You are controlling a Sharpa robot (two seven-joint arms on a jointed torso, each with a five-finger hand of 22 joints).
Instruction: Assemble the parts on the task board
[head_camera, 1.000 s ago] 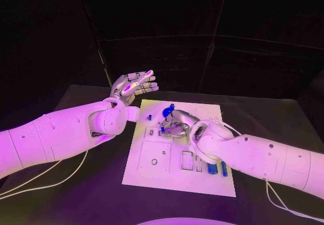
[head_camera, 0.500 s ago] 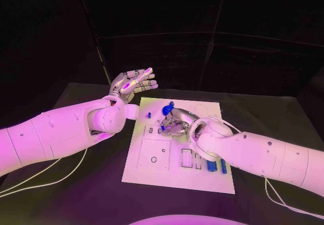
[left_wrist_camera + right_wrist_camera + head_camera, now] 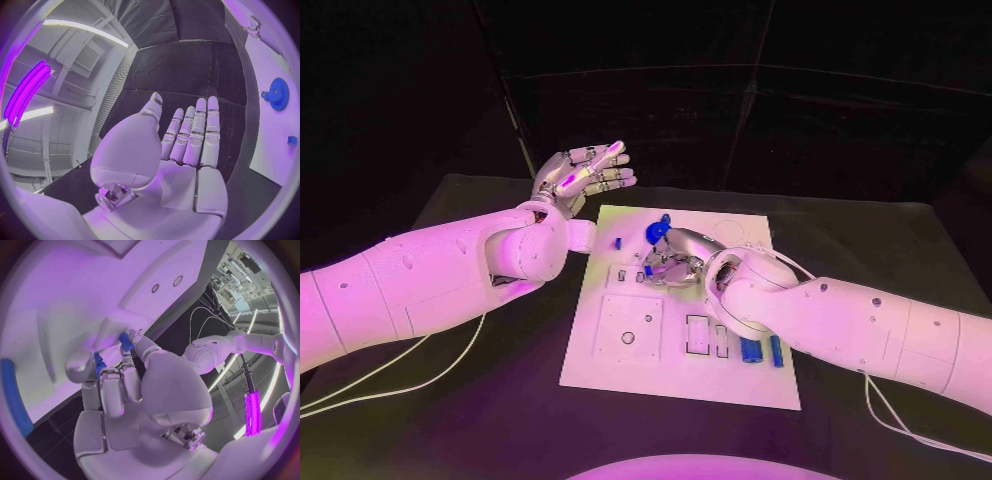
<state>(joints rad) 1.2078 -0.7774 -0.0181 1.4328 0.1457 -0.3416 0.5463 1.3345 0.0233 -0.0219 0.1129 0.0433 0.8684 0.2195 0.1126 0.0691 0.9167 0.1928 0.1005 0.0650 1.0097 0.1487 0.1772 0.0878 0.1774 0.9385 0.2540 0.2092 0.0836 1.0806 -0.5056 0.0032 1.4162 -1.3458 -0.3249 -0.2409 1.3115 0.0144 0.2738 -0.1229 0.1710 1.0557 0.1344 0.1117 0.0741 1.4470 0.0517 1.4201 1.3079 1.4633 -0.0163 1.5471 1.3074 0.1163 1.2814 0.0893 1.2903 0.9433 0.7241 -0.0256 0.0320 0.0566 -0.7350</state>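
Observation:
The white task board (image 3: pixel 629 375) lies in the middle of the table. My right hand (image 3: pixel 672 264) is held over its far half with fingers curled down. In the right wrist view its fingertips pinch a small blue part (image 3: pixel 126 343) above the board (image 3: pixel 56 300), and a second blue bit (image 3: pixel 98 365) shows by the thumb. A blue gear (image 3: pixel 656 231) stands just beyond that hand, also seen from the left wrist as the gear (image 3: pixel 277 94). My left hand (image 3: pixel 584 172) is raised beyond the board's far left corner, open and flat, holding nothing.
Two blue cylinders (image 3: pixel 751 350) lie side by side near the board's right edge; one blue cylinder (image 3: pixel 14 397) shows from the right wrist. A small blue piece (image 3: pixel 617 243) sits at the far left edge. White cables (image 3: pixel 387 385) trail over the table at both sides.
My left hand has stayed still and its fingers are unchanged. My right hand stays at the same spot over the board.

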